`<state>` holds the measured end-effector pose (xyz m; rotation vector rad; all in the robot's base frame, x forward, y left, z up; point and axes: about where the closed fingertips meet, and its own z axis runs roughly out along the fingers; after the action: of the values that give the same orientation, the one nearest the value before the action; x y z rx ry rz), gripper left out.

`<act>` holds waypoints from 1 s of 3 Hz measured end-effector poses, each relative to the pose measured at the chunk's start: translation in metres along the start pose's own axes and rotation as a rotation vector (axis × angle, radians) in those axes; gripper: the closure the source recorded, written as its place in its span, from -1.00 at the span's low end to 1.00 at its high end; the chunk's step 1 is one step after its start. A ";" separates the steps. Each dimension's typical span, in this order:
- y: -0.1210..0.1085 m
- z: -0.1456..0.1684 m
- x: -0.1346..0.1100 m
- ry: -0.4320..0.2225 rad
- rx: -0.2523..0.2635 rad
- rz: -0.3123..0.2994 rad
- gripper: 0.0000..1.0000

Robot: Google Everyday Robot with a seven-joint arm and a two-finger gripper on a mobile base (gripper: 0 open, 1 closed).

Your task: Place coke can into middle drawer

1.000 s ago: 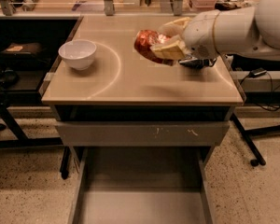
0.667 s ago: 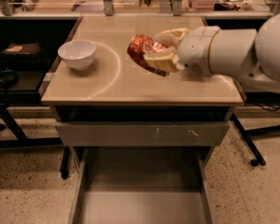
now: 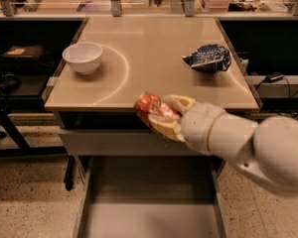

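One step is left, I judge: the drop. My gripper hangs at the table front edge, fingers pinching the tilted can above the open drawer. Next I must lower it inside, then let go.

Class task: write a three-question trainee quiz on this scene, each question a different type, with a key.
1. True or false: the gripper, at the table's front edge, grips the coke can.
2. What lies at the picture's right on the table? A) white bowl B) chip bag
3. Fill in: below the can, the middle drawer is ____.
Key: 1 true; 2 B; 3 open.
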<state>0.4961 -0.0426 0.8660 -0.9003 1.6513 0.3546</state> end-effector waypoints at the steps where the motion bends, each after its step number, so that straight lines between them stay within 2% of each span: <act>1: 0.018 -0.019 0.045 0.067 0.014 0.042 1.00; 2: 0.016 -0.019 0.049 0.052 -0.020 0.049 1.00; 3: 0.012 -0.038 0.107 0.063 -0.083 0.104 1.00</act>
<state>0.4568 -0.0987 0.7752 -0.8972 1.7563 0.4737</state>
